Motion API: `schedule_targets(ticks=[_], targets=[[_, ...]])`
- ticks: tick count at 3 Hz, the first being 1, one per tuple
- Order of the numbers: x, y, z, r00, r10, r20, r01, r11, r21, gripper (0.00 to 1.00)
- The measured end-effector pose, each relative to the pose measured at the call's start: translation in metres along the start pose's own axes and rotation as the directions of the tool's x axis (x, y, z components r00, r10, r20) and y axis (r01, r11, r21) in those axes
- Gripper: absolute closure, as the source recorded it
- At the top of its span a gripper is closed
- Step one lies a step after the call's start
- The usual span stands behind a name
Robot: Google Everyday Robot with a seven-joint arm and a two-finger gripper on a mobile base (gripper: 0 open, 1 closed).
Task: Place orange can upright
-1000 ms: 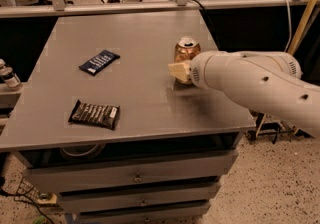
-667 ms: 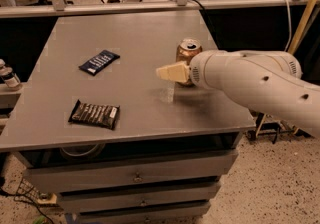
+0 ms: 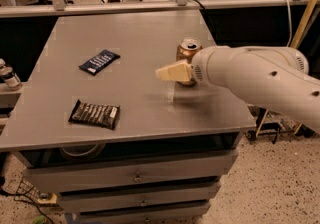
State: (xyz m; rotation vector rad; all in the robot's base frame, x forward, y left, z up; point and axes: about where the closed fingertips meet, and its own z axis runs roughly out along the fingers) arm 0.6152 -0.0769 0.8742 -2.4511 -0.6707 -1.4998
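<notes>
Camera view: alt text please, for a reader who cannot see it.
An orange can stands upright on the right side of a grey table, partly hidden by the robot's white arm, whose pincer points left just in front of it. A blue packet and a black packet lie further left.

A grey bench (image 3: 125, 33) with drawers (image 3: 135, 174) beneath carries two flat packets, well apart. The blue packet (image 3: 99, 62) lies toward ten o'clock from the top's middle, the dark striped packet (image 3: 95, 114) toward eight o'clock near the front edge.

Grey drawer cabinet (image 3: 135, 178), speckled floor (image 3: 280, 188), metal railing (image 3: 150, 5)
</notes>
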Motion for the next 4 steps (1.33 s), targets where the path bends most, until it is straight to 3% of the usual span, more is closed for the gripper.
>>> schedule_targets(ticks=[1, 3, 4], targets=[[0.000, 0.015, -0.016, 0.999, -0.044, 0.012, 0.044, 0.9989, -0.015, 0.00], [-0.028, 0.076, -0.060, 0.987, -0.046, 0.152, 0.044, 0.9989, 0.016, 0.00], [-0.039, 0.115, -0.071, 0.977, -0.035, 0.211, 0.040, 0.9989, -0.022, 0.00]])
